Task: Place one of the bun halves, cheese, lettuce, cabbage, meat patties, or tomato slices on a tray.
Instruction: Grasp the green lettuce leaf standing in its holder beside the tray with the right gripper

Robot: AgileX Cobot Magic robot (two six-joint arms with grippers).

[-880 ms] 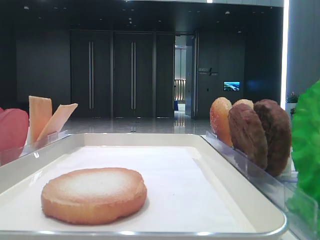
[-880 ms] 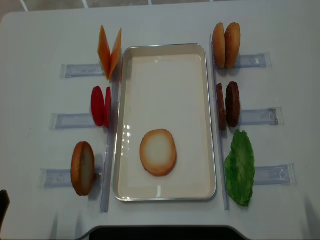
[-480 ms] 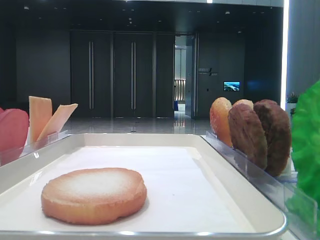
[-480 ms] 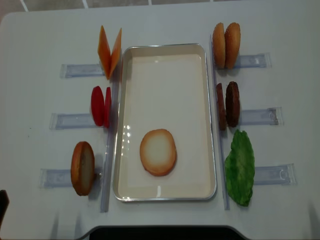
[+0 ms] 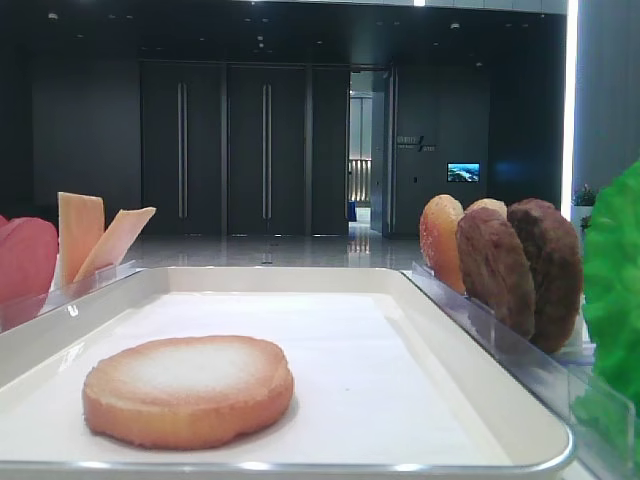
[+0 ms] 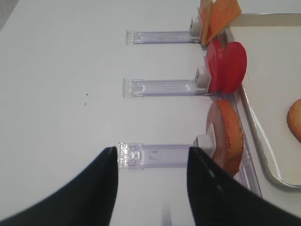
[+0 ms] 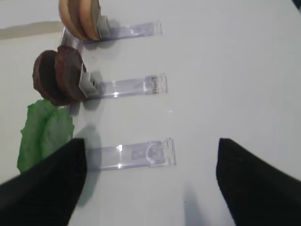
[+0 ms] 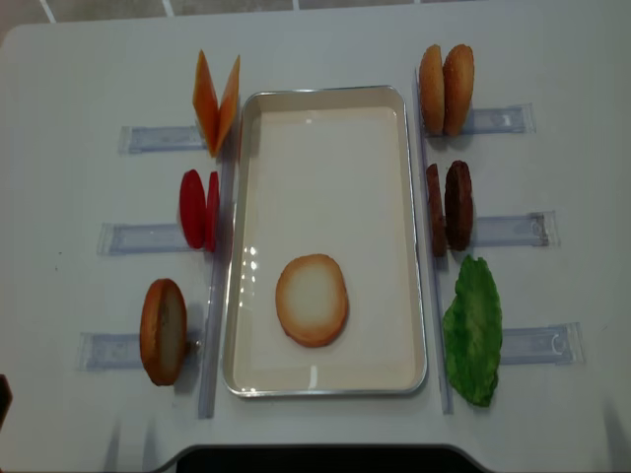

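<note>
One bun half (image 8: 312,300) lies flat on the white tray (image 8: 325,97), near its front end. Another bun half (image 6: 228,136) stands on edge in the rack left of the tray. My left gripper (image 6: 151,154) hovers open and empty off to the front left of that rack. Behind it are the tomato slices (image 6: 230,66) and the cheese (image 6: 218,12). My right gripper (image 7: 150,146) is open and empty off to the front right of the lettuce (image 7: 42,132). The meat patties (image 7: 59,75) and two more bun halves (image 7: 80,16) stand beyond.
Clear plastic racks (image 8: 133,236) stick out sideways on both sides of the tray, with long clear strips (image 8: 212,325) running along its edges. The white table's front edge (image 8: 315,455) is close to the tray's near rim.
A dark sliver of my left arm at the overhead view's lower left edge has slid further out of frame. The food and tray have not moved.
</note>
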